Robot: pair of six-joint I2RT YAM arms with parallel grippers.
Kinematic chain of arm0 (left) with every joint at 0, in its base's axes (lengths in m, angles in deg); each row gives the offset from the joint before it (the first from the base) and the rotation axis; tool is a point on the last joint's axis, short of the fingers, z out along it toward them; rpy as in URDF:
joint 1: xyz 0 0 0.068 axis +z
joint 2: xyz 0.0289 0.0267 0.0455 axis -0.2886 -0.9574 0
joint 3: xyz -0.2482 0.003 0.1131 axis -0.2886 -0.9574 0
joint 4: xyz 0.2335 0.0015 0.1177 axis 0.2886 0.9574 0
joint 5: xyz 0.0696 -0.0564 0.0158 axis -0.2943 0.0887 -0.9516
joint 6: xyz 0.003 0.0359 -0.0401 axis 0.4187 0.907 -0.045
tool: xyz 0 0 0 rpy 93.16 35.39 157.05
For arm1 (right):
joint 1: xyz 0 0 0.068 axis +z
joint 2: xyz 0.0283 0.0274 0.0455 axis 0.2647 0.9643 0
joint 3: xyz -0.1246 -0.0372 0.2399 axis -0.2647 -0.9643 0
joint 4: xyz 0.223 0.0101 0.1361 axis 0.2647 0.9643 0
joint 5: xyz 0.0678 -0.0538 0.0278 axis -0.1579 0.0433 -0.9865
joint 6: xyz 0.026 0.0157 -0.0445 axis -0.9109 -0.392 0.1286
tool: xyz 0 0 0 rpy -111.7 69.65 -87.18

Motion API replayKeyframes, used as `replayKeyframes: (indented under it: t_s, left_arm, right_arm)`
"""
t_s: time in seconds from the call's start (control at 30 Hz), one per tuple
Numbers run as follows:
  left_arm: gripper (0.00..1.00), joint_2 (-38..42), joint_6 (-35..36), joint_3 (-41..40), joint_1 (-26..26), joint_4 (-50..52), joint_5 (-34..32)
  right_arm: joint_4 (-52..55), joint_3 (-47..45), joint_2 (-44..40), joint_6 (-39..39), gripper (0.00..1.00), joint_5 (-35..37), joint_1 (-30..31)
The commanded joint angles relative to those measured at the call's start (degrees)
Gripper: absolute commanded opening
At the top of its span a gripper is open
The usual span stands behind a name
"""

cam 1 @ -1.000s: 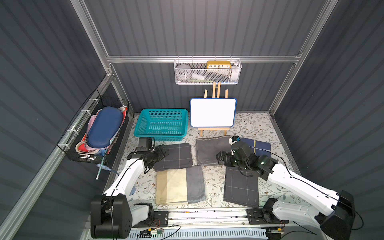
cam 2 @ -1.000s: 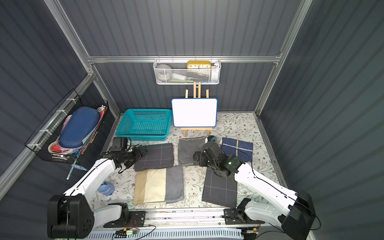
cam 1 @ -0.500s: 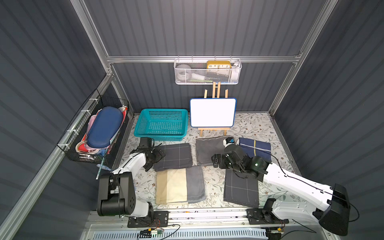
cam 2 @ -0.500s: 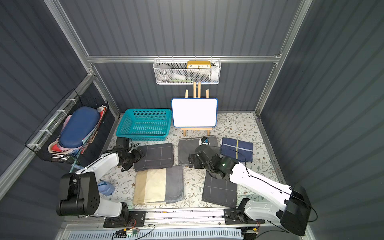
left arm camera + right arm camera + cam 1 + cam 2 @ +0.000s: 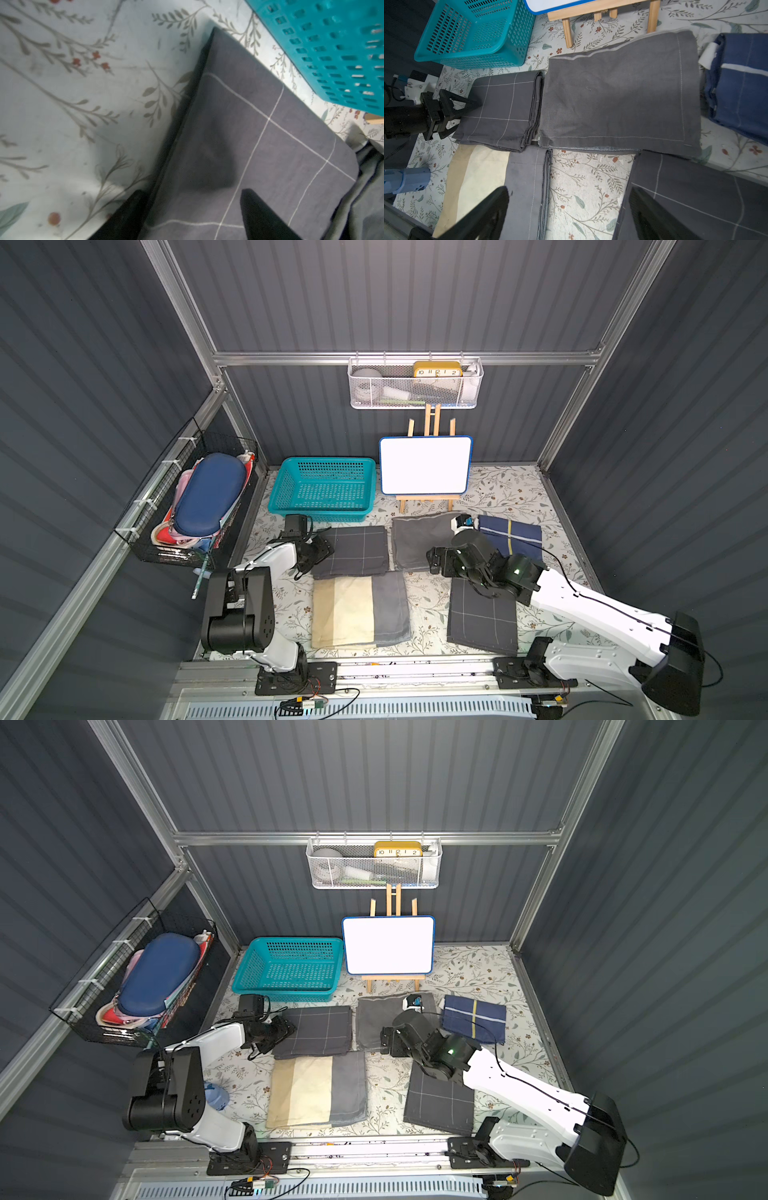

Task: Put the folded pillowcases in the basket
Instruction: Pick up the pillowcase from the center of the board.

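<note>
The teal basket (image 5: 324, 461) (image 5: 291, 941) stands empty at the back left of the floral mat. Just in front of it lies a dark grey checked folded pillowcase (image 5: 357, 549) (image 5: 320, 1031) (image 5: 259, 124) (image 5: 504, 108). My left gripper (image 5: 328, 549) (image 5: 291, 1029) (image 5: 191, 199) is at its left edge, open, one finger over the cloth and one low at the mat side, with the folded edge between them. My right gripper (image 5: 432, 562) (image 5: 386, 1042) (image 5: 569, 199) hangs open over bare mat, holding nothing.
Other folded pillowcases lie around: plain grey (image 5: 415, 539), navy striped (image 5: 511, 535), beige and grey (image 5: 357, 610), another checked one (image 5: 482, 622). A whiteboard on an easel (image 5: 424, 464) stands beside the basket. A black wire basket (image 5: 195, 497) and a white mesh rack (image 5: 415, 383) hang on the walls.
My left gripper has slid onto the checked pillowcase's left edge and its jaws have narrowed. The right gripper has hardly moved.
</note>
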Motion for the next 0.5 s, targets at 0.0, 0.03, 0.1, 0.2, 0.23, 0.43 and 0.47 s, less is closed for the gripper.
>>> replayKeyframes:
  t_s: [0.0,0.03,0.1,0.2,0.23,0.43,0.47]
  left_arm:
    - [0.49,-3.91,0.56,-1.38,-1.14,-0.01,3.19]
    - [0.46,-3.87,0.44,-1.44,-1.15,-0.03,2.99]
    - [0.39,-3.24,0.33,-1.43,-1.35,0.01,2.37]
    - [0.19,-1.76,0.60,-0.77,-1.92,0.53,1.66]
    - [0.12,-1.19,0.95,-0.36,-2.25,0.73,1.58]
    - [0.00,6.45,2.26,5.66,-9.23,7.31,-3.14]
    - [0.00,7.89,2.52,7.12,-10.44,8.51,-4.02]
  right_arm:
    - [0.53,-1.18,-0.64,-1.12,0.96,2.04,0.31]
    - [0.61,-1.22,-0.77,-1.12,0.96,2.10,0.32]
    - [0.88,-1.40,-1.16,-1.20,0.96,2.59,0.31]
    - [0.81,-1.61,-1.69,-1.29,0.96,3.16,0.31]
    - [0.66,-1.82,-1.78,-1.22,0.96,3.38,0.32]
    - [0.35,-1.94,-2.15,-0.81,0.96,4.78,0.23]
    - [0.45,-1.85,-2.15,-0.77,0.96,4.84,0.30]
